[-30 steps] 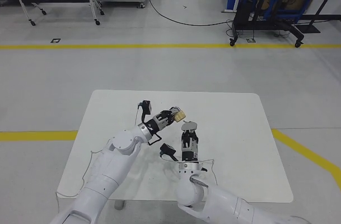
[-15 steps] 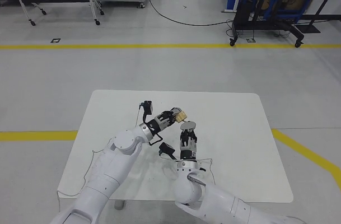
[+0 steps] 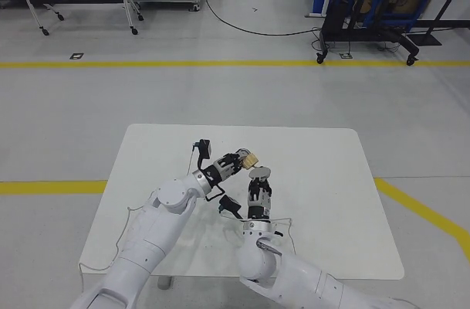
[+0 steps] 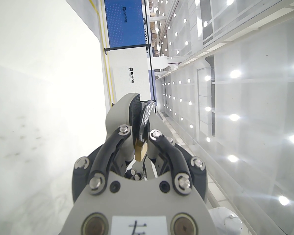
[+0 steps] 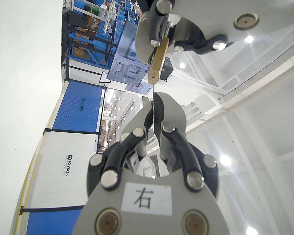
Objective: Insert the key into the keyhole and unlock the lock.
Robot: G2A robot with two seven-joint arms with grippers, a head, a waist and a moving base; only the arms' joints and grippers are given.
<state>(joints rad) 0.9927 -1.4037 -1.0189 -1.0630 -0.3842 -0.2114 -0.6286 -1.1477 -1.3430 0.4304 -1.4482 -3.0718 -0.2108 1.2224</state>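
Observation:
Above the middle of the white table (image 3: 319, 154), my left gripper (image 3: 236, 161) is shut on a small brass padlock (image 3: 249, 160). Seen from the left wrist, the lock's brass body (image 4: 140, 152) and steel shackle (image 4: 146, 116) sit between the fingers. My right gripper (image 3: 259, 174) stands just in front of the lock, shut on a thin metal key (image 5: 153, 97). From the right wrist, the key's blade runs straight up to the free end of the padlock (image 5: 158, 57), and its tip meets the keyhole end. How deep the tip sits is hidden.
A black camera block (image 3: 201, 144) sticks up behind the left wrist. A black camera block (image 3: 231, 207) juts out beside the right forearm. Bare tabletop lies to the right of both grippers.
The right gripper has crept a little toward the padlock, bringing the key's tip up to it. The left gripper holds the lock almost still.

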